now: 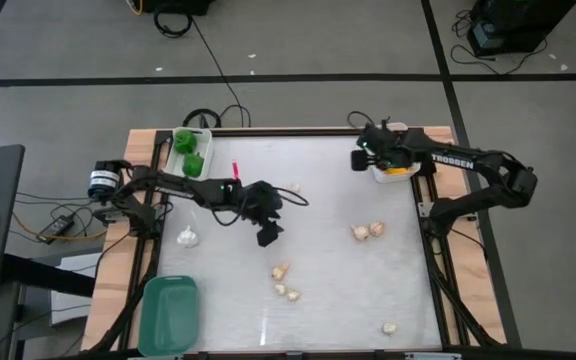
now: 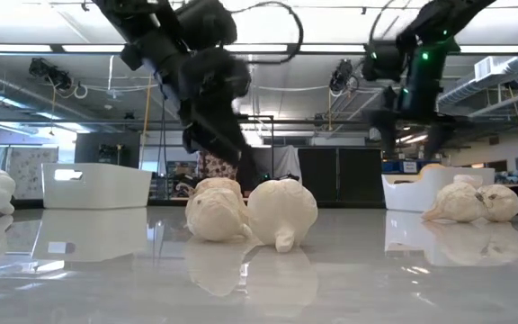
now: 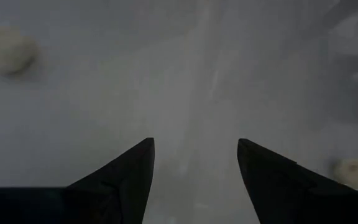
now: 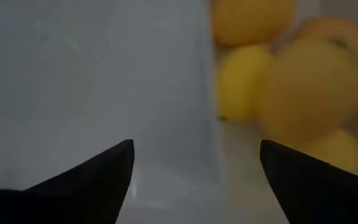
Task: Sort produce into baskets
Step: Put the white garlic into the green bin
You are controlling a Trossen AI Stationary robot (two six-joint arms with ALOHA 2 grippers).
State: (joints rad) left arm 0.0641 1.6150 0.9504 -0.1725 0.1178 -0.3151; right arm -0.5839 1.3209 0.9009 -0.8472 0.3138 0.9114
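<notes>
My left gripper (image 1: pixel 266 236) (image 3: pixel 195 155) hangs open over the middle of the table, slanting down, with nothing between its fingers. Whitish garlic-like pieces lie scattered on the table: one (image 1: pixel 188 237) at the left, three (image 1: pixel 284 285) just near of the left gripper, one just beyond it, two (image 1: pixel 367 231) to the right, one (image 1: pixel 389 327) near the front edge. My right gripper (image 1: pixel 361 160) (image 4: pixel 194 162) is open above the left wall of the far-right white bin (image 1: pixel 396 172). That bin holds orange and yellow fruits (image 4: pixel 303 81). Green peppers (image 1: pixel 190 150) lie in the far-left white bin (image 1: pixel 176 160).
A teal bin (image 1: pixel 168 312) sits at the table's near left corner. A small pink item (image 1: pixel 236 168) lies near the far-left bin. In the low view two whitish pieces (image 2: pixel 250 214) lie close to the camera. A whitish garlic-like piece lies between the two arms.
</notes>
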